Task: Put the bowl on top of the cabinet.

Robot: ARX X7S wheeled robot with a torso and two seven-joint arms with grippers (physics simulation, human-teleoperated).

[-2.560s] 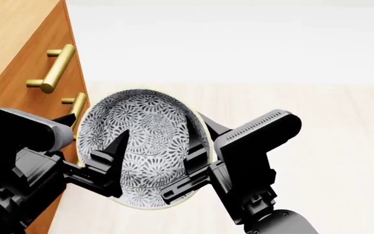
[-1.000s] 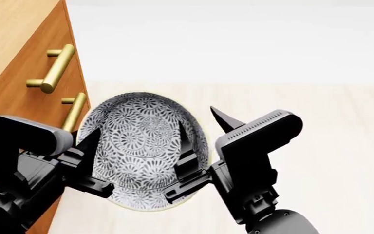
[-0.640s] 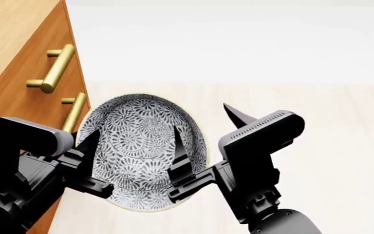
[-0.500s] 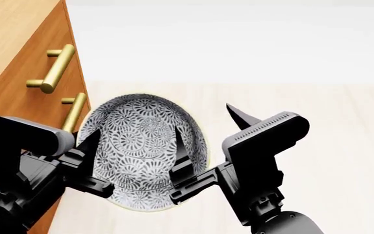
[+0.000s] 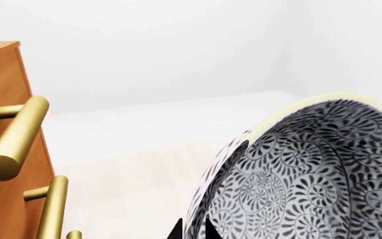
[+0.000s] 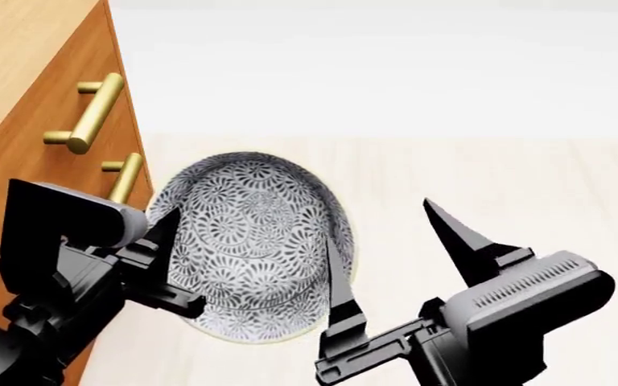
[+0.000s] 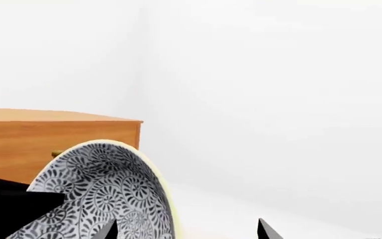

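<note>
The bowl (image 6: 250, 241) hangs tilted on edge above the floor, just in front of the cabinet (image 6: 30, 96). My left gripper (image 6: 175, 241) is shut on the bowl's left rim, and the left wrist view shows its two tips (image 5: 189, 231) pinching the bowl wall (image 5: 310, 169). My right gripper (image 6: 379, 219) stands wide open at the lower right. One of its fingers (image 6: 336, 281) lies over the bowl's right edge and the other (image 6: 454, 233) is well off it. In the right wrist view the bowl (image 7: 98, 194) sits near one tip of the open right gripper (image 7: 186, 224), ahead of the cabinet (image 7: 45, 134).
Brass bar handles (image 6: 89, 112) (image 6: 126, 177) stick out of the cabinet front close to the bowl and my left arm. One handle (image 5: 15, 142) shows large at the left edge of the left wrist view. Pale wood floor (image 6: 481, 177) spreads to the right below a white wall.
My right gripper opened, let go of the bowl's right rim and drew back toward the lower right. The left gripper keeps its hold, and the bowl has shifted slightly right.
</note>
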